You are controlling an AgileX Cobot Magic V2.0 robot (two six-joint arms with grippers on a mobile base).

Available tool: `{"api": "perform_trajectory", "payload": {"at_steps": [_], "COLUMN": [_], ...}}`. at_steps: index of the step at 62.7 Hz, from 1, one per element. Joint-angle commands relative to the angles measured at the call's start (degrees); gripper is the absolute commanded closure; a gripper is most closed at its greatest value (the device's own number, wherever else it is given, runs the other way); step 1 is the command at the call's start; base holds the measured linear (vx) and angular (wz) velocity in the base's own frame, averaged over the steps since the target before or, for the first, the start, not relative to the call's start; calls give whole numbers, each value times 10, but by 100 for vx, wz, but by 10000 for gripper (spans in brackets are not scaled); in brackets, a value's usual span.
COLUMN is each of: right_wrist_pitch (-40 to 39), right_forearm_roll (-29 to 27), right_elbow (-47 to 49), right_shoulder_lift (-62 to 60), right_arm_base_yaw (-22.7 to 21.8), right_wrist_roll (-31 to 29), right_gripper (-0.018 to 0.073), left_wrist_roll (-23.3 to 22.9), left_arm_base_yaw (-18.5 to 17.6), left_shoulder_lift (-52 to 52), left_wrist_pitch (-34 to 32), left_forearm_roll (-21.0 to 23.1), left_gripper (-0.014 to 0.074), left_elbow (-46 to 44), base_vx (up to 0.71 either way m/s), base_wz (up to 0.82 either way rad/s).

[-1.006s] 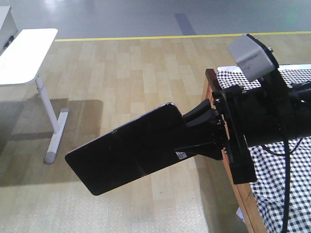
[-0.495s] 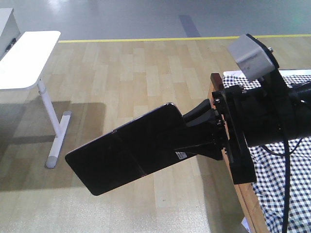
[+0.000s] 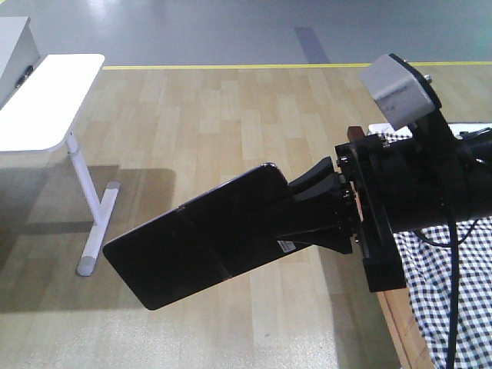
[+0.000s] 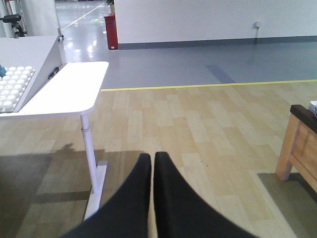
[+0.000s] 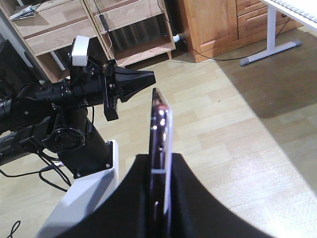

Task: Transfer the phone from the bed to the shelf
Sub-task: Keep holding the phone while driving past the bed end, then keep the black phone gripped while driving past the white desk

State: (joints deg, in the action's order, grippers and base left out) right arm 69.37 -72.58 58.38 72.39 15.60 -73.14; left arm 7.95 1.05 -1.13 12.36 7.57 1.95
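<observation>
The phone (image 3: 207, 234), a glossy black slab with a small white sticker, hangs in the air above the wooden floor. My right gripper (image 3: 304, 207) is shut on its right end. In the right wrist view the phone (image 5: 161, 144) stands edge-on between the right gripper's (image 5: 161, 168) black fingers. The bed (image 3: 427, 284), in black-and-white check with a wooden frame (image 4: 297, 144), lies at the right edge, behind the arm. The shelf (image 5: 64, 32), of pale wood planks, stands beyond my left arm. My left gripper (image 4: 152, 161) is shut with nothing in it, held over the floor.
A white table (image 3: 46, 108) on a single leg (image 3: 96, 215) stands at the left, with a tray of white balls (image 4: 12, 87) beside it. A brown cabinet (image 5: 213, 25) stands right of the shelf. My white base (image 5: 84, 198) is below the left arm.
In the front view the table and the bed corner have slid to the right. The right gripper and the phone keep the same place in the frame.
</observation>
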Motion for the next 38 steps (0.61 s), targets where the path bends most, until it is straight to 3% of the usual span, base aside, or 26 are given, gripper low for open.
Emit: {"api": "perform_trajectory", "payload": {"at_steps": [1, 38], "right_wrist_pitch": [46, 46], "right_forearm_roll": [-53, -53], "right_elbow": [15, 15], "right_shoulder_lift": [-15, -15], "right_arm_base_yaw": [0, 0], "right_wrist_roll": [-1, -1], "right_gripper": [561, 561], "left_wrist_roll": [-2, -2], "left_arm_base_yaw": [-1, -1], "left_shoulder_lift": [-4, -4], "left_wrist_pitch": [-44, -44], "left_forearm_roll": [3, 3], "left_gripper": [596, 596], "left_elbow": [0, 0], "base_vx": [14, 16], "base_wz": [6, 6]}}
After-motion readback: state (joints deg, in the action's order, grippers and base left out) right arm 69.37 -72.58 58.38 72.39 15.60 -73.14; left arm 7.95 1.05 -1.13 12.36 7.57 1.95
